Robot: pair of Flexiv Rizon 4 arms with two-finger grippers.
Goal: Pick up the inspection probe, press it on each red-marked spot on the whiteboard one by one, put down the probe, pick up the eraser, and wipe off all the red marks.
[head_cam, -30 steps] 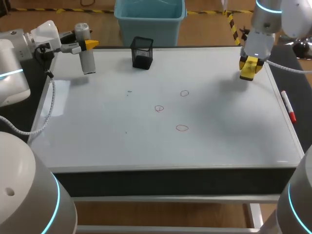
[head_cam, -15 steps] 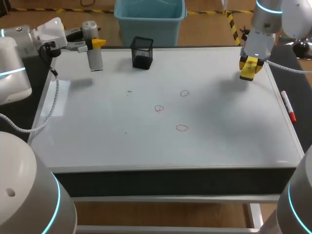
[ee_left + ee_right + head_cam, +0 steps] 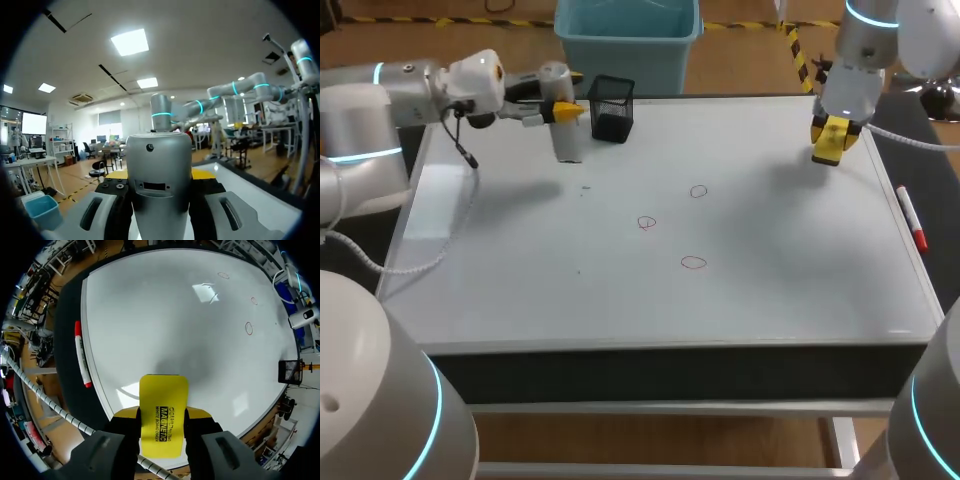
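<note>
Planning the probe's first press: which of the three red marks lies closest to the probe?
The leftmost mark: it lies toward the probe; the far mark and near mark sit further right.

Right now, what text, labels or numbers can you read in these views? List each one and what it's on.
"MAGNETIC": black print on the yellow rectangular eraser, right wrist view.
"WHITE BOARD ERASER": smaller line next to it, same eraser.
A third small line on the eraser: too small to read.
red-and-white marker pen: no legible print.
grey cylindrical probe: no label visible.
red marks on the whiteboard: hand-drawn rings, no characters legible.
</note>
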